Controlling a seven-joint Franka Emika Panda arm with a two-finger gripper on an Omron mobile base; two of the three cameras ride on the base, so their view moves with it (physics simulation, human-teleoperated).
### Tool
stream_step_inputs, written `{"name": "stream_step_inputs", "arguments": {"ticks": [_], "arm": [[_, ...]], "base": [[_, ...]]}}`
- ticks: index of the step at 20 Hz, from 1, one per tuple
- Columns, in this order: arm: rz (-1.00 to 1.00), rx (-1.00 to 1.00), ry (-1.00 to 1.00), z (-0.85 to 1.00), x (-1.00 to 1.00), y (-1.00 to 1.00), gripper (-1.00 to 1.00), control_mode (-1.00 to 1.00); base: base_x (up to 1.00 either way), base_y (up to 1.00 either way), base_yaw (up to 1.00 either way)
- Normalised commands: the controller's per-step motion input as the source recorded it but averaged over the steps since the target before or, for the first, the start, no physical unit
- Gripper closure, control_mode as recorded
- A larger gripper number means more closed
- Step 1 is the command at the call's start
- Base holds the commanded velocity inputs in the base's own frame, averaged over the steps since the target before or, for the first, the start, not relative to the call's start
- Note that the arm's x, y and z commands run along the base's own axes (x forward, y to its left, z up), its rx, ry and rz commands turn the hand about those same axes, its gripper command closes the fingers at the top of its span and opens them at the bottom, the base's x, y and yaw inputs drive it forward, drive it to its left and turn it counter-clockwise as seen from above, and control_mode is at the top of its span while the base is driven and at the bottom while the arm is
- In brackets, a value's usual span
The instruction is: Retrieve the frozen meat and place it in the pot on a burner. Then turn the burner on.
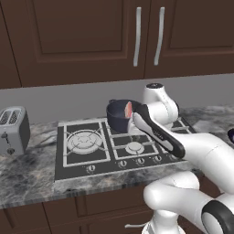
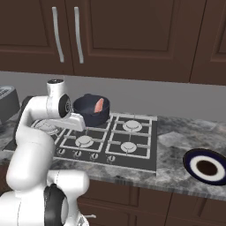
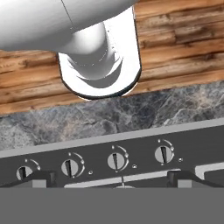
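Observation:
The dark grey-blue pot (image 1: 118,117) (image 2: 90,111) stands on a rear burner of the cooktop (image 1: 77,160). The frozen meat (image 1: 129,109) (image 2: 99,106), a pinkish-red slab, leans inside it. My gripper (image 3: 111,178) (image 2: 77,122) hovers just in front of the pot and low over the cooktop, open, with nothing between its fingers. It faces a row of several burner knobs (image 3: 116,161) (image 2: 93,156) along the cooktop's front edge. In the left base view my forearm hides the pot's right side.
A grey toaster (image 1: 13,130) stands on the counter left of the cooktop. A dark blue plate with a white ring (image 2: 205,167) lies on the counter to the right. Dark wood cabinets (image 1: 91,36) hang above. Below the marble counter edge (image 3: 109,116) lies wooden floor.

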Motion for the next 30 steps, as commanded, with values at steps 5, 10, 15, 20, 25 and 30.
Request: {"name": "stream_step_inputs", "arguments": {"ticks": [5, 10, 15, 20, 25, 30], "arm": [[-0.02, -0.02, 0.07, -0.25, 0.13, 0.06, -1.0, -1.0], [0.0, -0.06, 0.0, -0.22, 0.02, 0.17, -1.0, -1.0], [0.0, -0.08, 0.01, -0.18, 0.0, 0.23, -1.0, -1.0], [0.0, -0.07, 0.01, -0.06, 0.0, 0.24, -1.0, -1.0], [0.0, -0.05, 0.01, -0.01, 0.0, 0.15, -1.0, -1.0], [0.0, -0.05, 0.0, -0.02, 0.0, 0.11, -1.0, -1.0]], "base": [[0.0, 0.0, 0.0], [0.0, 0.0, 0.0], [0.0, 0.0, 0.0], [0.0, 0.0, 0.0], [0.0, 0.0, 0.0], [0.0, 0.0, 0.0]]}}
